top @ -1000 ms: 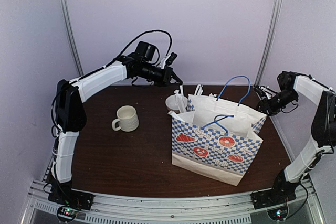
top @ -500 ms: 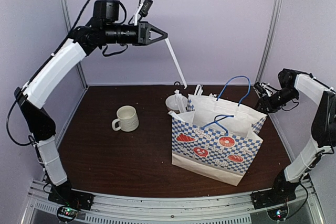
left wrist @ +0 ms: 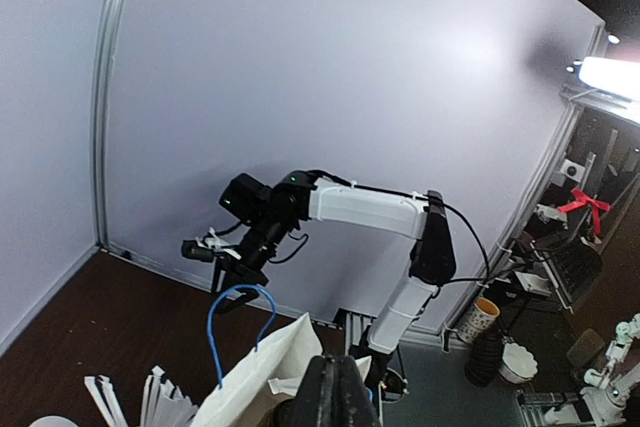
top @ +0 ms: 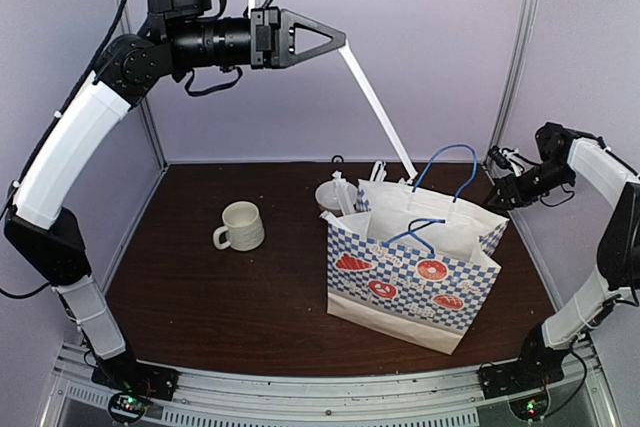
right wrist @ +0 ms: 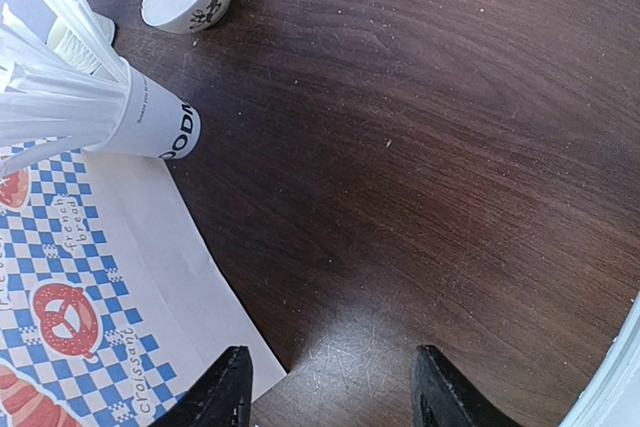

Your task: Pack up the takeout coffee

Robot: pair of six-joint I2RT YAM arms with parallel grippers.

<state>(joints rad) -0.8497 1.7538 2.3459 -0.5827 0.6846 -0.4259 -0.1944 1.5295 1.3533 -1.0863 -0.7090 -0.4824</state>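
No takeout coffee shows in any view; it is hidden or out of view. My left gripper (top: 342, 45) is raised high at the back and is shut on one long white stirrer (top: 380, 112). The stirrer slants down to the right, its lower end just over the open mouth of the blue-checked paper bag (top: 415, 267). In the left wrist view the shut jaws (left wrist: 340, 387) point over the bag top (left wrist: 265, 377). My right gripper (top: 498, 185) hovers open and holding nothing by the bag's back right corner. Between its fingers (right wrist: 330, 397) only bare table shows.
A white cup of stirrers (top: 333, 194) stands behind the bag's left corner and also shows in the right wrist view (right wrist: 150, 122). A cream handled mug (top: 241, 225) sits at middle left. The bag's back blue handle stands upright; the front one is folded over. Walls close the back and sides.
My left arm swung up from just above the stirrer cup to high above the table, lifting a long white stirrer. My right gripper rose slightly.
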